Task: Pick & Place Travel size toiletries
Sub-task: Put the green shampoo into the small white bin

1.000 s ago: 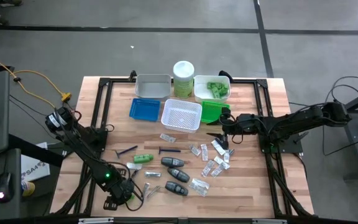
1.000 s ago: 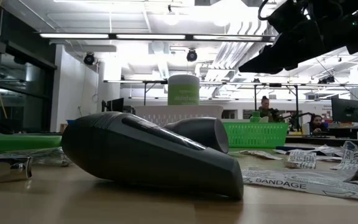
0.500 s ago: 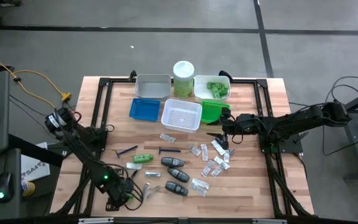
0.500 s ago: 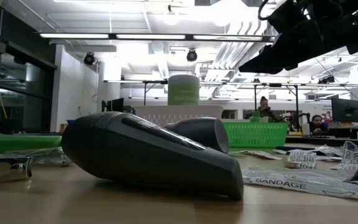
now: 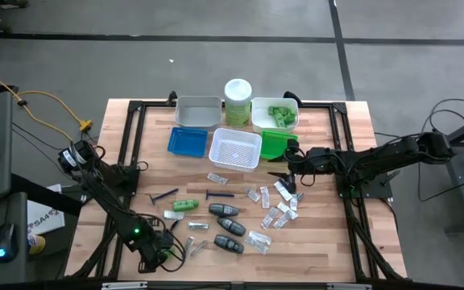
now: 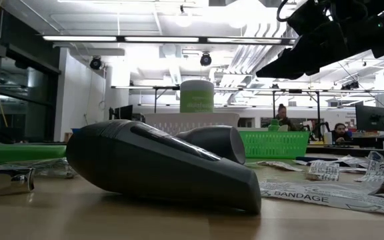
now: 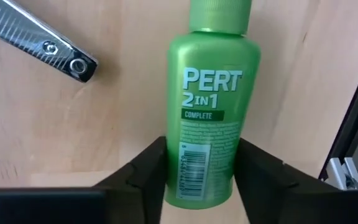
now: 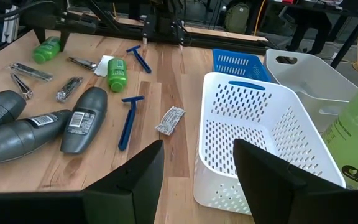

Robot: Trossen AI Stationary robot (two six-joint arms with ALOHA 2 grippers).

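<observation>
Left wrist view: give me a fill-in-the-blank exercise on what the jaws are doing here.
1. The left gripper has its jaws on either side of a green ____ bottle.
2. The bottle lies on the wooden ____.
3. Beside it lies a silver nail ____.
4. The right gripper faces a ____ perforated basket.
Missing: shampoo; table; clipper; white

Robotics lab: wooden table (image 5: pixel 329 250), people at desks (image 6: pixel 284 117) behind

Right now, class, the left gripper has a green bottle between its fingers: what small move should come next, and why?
Probably finish closing, then lift. In the left wrist view the green bottle lies flat on the wood, its lower end between the left gripper's fingers, which sit right at its sides, though a firm grip isn't certain. A nail clipper lies clear to one side. The right gripper waits open by the white basket.
</observation>
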